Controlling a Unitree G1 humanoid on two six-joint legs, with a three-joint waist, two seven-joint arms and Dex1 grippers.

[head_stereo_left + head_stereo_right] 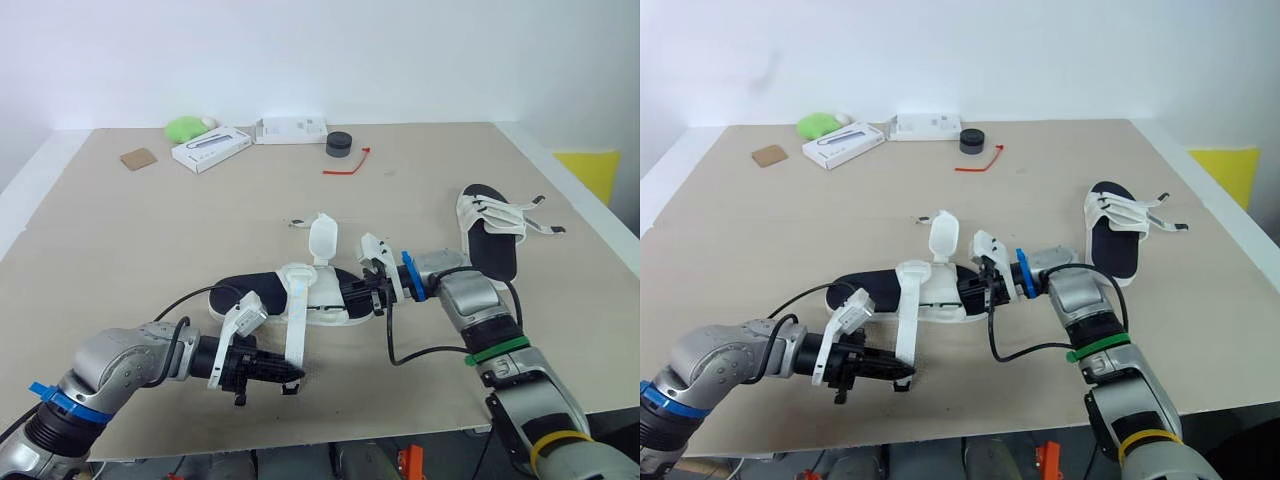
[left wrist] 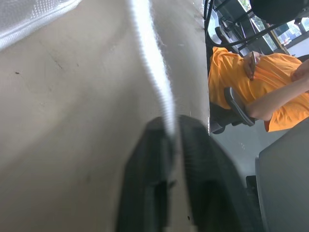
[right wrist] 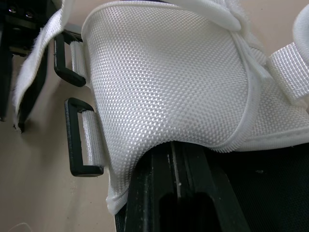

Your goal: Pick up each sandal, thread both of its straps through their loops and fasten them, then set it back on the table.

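Mid-threading, the left pincer [image 1: 290, 374] pinched one strap [image 1: 297, 320] just beside the sandal [image 1: 245, 289], whose upper the right pincer [image 1: 354, 297] clamped; next, probably, that strap must be steered through its loop [image 3: 77, 137].

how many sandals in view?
2. One sandal is mid-table, held by the right gripper, its strap pinched by the left gripper. The other sandal sits near the right edge of the table. None seems hidden.

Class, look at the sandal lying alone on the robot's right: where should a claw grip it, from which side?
Probably grip the sandal by its sole's bare black near end, from the robot's side. That end points at the robot; loose straps cover the far half and splay right.
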